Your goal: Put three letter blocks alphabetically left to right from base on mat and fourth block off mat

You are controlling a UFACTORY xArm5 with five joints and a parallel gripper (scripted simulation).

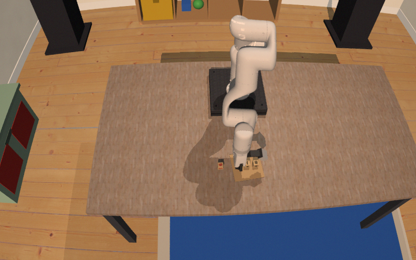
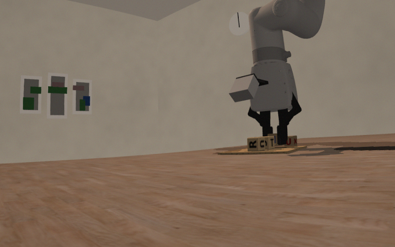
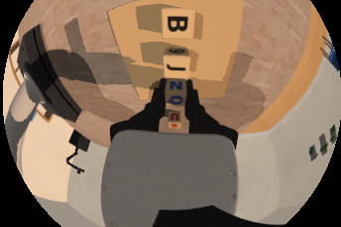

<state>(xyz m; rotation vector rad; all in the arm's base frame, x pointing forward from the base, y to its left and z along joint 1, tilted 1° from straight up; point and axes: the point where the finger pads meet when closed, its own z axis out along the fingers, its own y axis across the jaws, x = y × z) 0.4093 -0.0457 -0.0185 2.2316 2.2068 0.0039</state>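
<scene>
"Item one: the gripper?"

"Black two-fingered gripper. Fingers clamped on a pale wooden cube with blue letters; Q seems to be the upper face, judged by how its neighbours show. The top view hides this piece under the wrist."

"Location of the held piece?"

"Over the thin tan wooden mat, near its edge; apparently just above the surface, by the exterior view."

"Neighbours?"

"Two, both on the mat. Nearest, a pale wooden cube with a black J on top; past it, a pale wooden cube with a black B on top. Seen from the base: B left, J middle, held piece right."

"Fourth block?"

"Pale wooden cube with red markings. Off the mat, on the held piece's other side."

"Key relation?"

"Row axis runs crosswise before the base; the fingers pinch across it, one on the base side, one on the far side. Neither stands between the held piece and J, so opening should spread them clear of J."

"Move called for?"

"Straight down, release, straight up. Risk: an edge overhanging the mat, or a row bent at J."
</scene>
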